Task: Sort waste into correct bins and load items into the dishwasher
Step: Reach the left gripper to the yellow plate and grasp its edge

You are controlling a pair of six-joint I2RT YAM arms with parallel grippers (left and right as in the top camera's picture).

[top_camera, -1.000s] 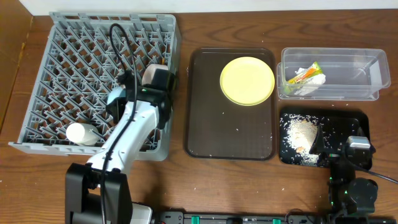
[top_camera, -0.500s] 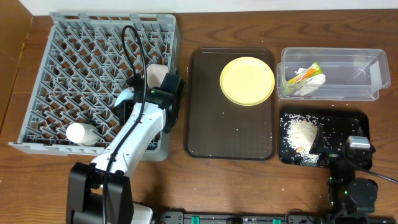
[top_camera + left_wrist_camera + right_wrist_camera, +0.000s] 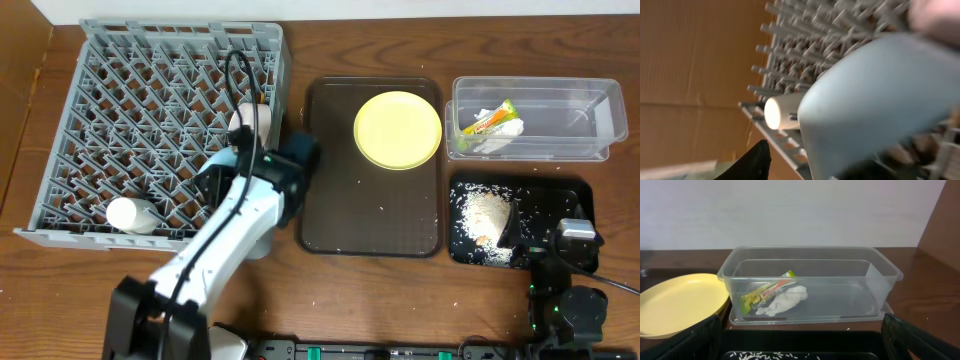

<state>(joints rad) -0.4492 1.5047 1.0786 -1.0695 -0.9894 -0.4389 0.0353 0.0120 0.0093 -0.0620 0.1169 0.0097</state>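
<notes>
The grey dish rack (image 3: 120, 110) holds a white bowl (image 3: 250, 124) at its right side and a small white cup (image 3: 130, 213) lying at the front. The light blue bowl (image 3: 880, 95) fills the left wrist view, at the rack's front right corner beside the cup (image 3: 780, 112). My left gripper (image 3: 300, 160) is opening, with the light blue bowl still at its fingers, over the rack's right edge. The yellow plate (image 3: 397, 130) lies on the brown tray (image 3: 370, 210). The wrapper (image 3: 492, 117) and napkin (image 3: 492, 138) lie in the clear tub (image 3: 590, 125). Crumbs (image 3: 482, 218) lie in the black tray (image 3: 560, 195). My right gripper (image 3: 802, 340) is open above it. I cannot make out the chopsticks.
A few loose crumbs (image 3: 385, 208) are scattered on the brown tray and on the table in front of it. The clear tub (image 3: 810, 287) stands straight ahead in the right wrist view, with the plate's rim (image 3: 675, 300) to its left.
My left arm has swung right, from over the white bowl in the rack to the rack's right edge by the brown tray. The white bowl stays in the rack. The right arm is still.
</notes>
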